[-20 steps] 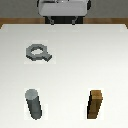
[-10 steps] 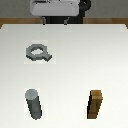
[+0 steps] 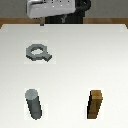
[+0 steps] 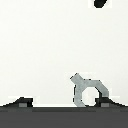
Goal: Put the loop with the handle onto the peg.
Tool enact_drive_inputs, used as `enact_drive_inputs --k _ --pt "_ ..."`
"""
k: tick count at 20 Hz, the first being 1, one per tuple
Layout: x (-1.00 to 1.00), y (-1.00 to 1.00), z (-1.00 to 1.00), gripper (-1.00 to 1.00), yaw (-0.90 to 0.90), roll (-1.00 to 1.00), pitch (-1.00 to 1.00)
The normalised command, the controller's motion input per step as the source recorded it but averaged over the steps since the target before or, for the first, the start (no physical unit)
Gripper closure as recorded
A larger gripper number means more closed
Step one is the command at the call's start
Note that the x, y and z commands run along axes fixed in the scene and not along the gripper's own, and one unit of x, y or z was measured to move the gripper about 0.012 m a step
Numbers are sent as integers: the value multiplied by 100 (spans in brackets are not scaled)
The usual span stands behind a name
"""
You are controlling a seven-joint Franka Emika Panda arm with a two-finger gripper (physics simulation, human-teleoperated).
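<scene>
The loop with the handle (image 3: 37, 51) lies flat on the white table (image 3: 75, 60), toward the exterior view's left, its stubby tab pointing to the front right. The peg (image 3: 34, 104), an upright dark grey cylinder, stands nearer the front on the same side, well apart from the loop. My gripper (image 3: 42, 21) hangs at the table's far edge, above and behind the loop and not touching it. In the wrist view the loop (image 4: 89, 90) shows close to one of the two dark fingertips (image 4: 22, 102), which stand wide apart; the gripper (image 4: 65, 102) is open and holds nothing.
A brown wooden square-sided block (image 3: 96, 104) stands upright at the front, toward the exterior view's right. A small dark blob (image 4: 101, 3) sits at the wrist view's edge; I cannot tell what it is.
The arm's hand has shifted slightly toward the exterior view's left, closer to being above the loop. The loop, peg and block have not moved.
</scene>
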Motion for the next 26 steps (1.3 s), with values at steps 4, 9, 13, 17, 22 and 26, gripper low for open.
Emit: enact_drive_inputs --k 4,9,13,17,22,26 --pt "0 -25 0 -100 86 0 0" --pt "0 -60 0 -100 0 0 0" --pt "25 -50 -25 -100 0 0 0" --pt "0 25 -25 -100 0 0 0" --pt "0 20 -20 -100 0 0 0" --pt "0 0 -50 -100 0 0 0"
